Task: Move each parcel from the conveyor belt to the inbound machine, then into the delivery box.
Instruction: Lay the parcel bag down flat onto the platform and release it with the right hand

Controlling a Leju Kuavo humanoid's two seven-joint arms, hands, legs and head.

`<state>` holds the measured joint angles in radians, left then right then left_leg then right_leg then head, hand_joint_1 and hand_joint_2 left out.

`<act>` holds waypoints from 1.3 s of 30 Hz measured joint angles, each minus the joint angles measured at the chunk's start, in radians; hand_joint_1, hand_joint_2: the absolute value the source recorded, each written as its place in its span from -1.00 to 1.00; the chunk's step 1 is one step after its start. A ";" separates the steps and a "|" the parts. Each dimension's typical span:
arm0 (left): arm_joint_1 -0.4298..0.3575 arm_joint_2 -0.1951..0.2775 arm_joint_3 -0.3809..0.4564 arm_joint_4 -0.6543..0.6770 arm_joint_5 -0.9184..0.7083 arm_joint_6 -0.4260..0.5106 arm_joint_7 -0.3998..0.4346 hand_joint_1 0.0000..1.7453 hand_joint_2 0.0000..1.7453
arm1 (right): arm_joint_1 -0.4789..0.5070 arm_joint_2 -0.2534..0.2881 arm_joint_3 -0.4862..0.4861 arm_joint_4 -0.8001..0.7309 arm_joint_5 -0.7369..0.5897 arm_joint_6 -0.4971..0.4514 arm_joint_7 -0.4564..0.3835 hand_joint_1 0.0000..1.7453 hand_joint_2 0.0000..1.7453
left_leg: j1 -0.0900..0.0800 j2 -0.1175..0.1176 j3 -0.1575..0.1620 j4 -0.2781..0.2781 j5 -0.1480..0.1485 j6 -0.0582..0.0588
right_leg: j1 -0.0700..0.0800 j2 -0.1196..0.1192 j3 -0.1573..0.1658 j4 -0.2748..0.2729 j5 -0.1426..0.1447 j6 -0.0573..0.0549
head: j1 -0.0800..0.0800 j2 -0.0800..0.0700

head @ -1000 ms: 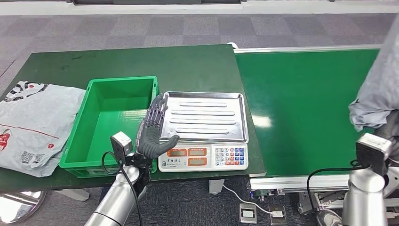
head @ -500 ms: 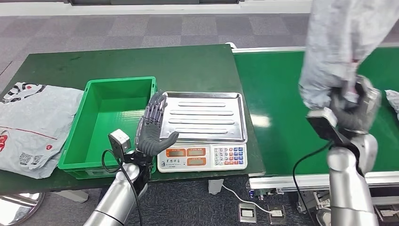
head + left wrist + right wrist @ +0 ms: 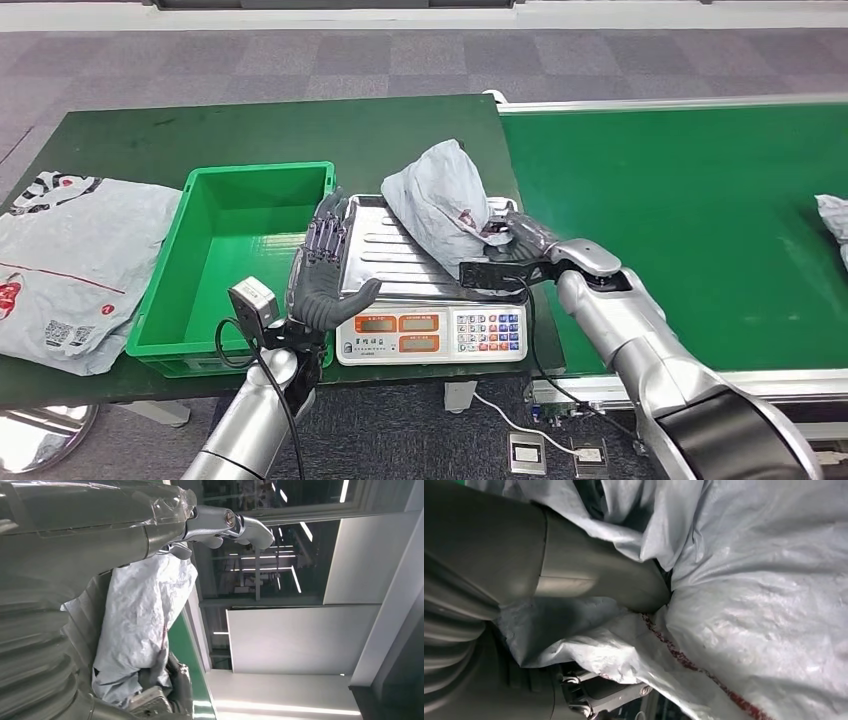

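Right hand (image 3: 523,236) grips grey parcel (image 3: 440,195) over scale tray (image 3: 400,265), parcel touching tray. Left hand (image 3: 322,270) spread, empty, beside green box (image 3: 160,300). Advise: settle parcel flat, central, before release

Place: a parcel-sorting station, set up indoors as in a logistics test room.
Belt: a green conveyor belt (image 3: 690,230) with a metal edge is seen on the right.
Table: a dark green table (image 3: 250,135) is joined to the belt.
Scale: an electronic weighing scale (image 3: 432,300) with a steel tray, displays and a keypad is placed on the table.
Bin: a green plastic crate (image 3: 190,300) is set just beside the scale.
Parcels: grey plastic mailing bags (image 3: 70,260) with printed labels are laid about.
Floor: grey carpet tiles (image 3: 300,60) are seen beyond the table.
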<state>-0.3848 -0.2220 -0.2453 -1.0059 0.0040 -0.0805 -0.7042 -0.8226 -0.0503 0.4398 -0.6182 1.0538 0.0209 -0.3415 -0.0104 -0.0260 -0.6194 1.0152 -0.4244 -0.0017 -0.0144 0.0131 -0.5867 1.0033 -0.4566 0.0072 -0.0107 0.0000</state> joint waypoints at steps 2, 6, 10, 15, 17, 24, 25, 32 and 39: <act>0.000 0.000 0.000 0.000 0.000 0.000 0.000 -1.00 1.00 | -0.013 0.007 0.014 0.028 0.000 0.002 -0.001 1.00 1.00 | 0.000 0.000 0.000 0.000 0.000 0.000 | 0.000 0.000 0.000 0.000 0.000 0.000 | 0.000 0.000; 0.000 0.000 0.000 0.000 0.002 0.000 0.000 -1.00 1.00 | -0.031 0.014 0.031 0.061 -0.003 0.009 -0.006 1.00 1.00 | 0.000 0.000 0.000 0.000 0.000 0.000 | 0.000 0.000 0.000 -0.001 0.000 0.000 | 0.000 0.000; 0.001 0.000 0.000 0.000 0.002 0.000 0.000 -1.00 1.00 | -0.039 0.019 0.036 0.079 -0.003 0.009 -0.009 1.00 1.00 | 0.000 0.001 0.000 0.000 0.000 0.000 | 0.000 0.000 0.000 -0.001 0.000 0.000 | 0.000 0.000; 0.001 0.000 0.000 0.000 0.005 0.000 0.000 -1.00 1.00 | -0.044 0.023 0.039 0.094 -0.003 0.010 -0.011 1.00 1.00 | 0.000 0.001 0.000 0.000 0.000 0.000 | 0.000 0.000 0.000 -0.001 0.000 0.000 | 0.000 0.000; 0.001 0.000 0.000 0.000 0.006 0.000 0.000 -1.00 1.00 | -0.047 0.027 0.041 0.099 -0.008 0.013 -0.020 1.00 1.00 | 0.000 0.001 0.000 0.000 0.000 0.000 | 0.000 0.001 0.000 -0.001 0.000 0.000 | 0.000 0.000; 0.001 -0.009 -0.006 0.000 0.012 -0.005 0.000 -1.00 1.00 | -0.036 0.062 0.070 0.110 -0.092 -0.099 -0.156 1.00 1.00 | 0.000 0.002 0.000 0.000 0.000 0.000 | 0.000 0.002 -0.001 0.000 0.000 0.000 | 0.000 0.000; 0.001 -0.012 -0.007 0.000 0.013 -0.006 0.000 -1.00 1.00 | -0.031 0.068 0.076 0.109 -0.107 -0.133 -0.184 1.00 1.00 | 0.000 0.002 0.000 0.000 0.000 0.000 | 0.000 0.002 -0.001 0.000 0.000 0.000 | 0.000 0.000; -0.001 -0.026 -0.013 0.004 0.014 -0.008 0.000 -1.00 1.00 | 0.010 0.106 0.085 0.085 -0.248 -0.311 -0.289 1.00 1.00 | 0.000 0.003 0.000 0.000 0.000 0.000 | 0.000 0.003 -0.001 0.000 0.000 0.000 | 0.000 0.000; -0.011 -0.035 -0.017 0.022 0.014 -0.022 0.000 -1.00 1.00 | 0.027 0.133 0.085 0.076 -0.360 -0.407 -0.306 1.00 1.00 | 0.000 0.003 0.000 0.000 0.000 0.000 | 0.000 0.003 -0.001 0.000 0.000 0.000 | 0.000 0.000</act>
<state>-0.3962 -0.2571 -0.2627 -0.9840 0.0183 -0.1027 -0.7042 -0.7953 0.0823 0.5246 -0.5425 0.6941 -0.3857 -0.6473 -0.0105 -0.0226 -0.6191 1.0153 -0.4248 -0.0016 -0.0145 0.0161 -0.5880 1.0029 -0.4563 0.0073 -0.0107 0.0000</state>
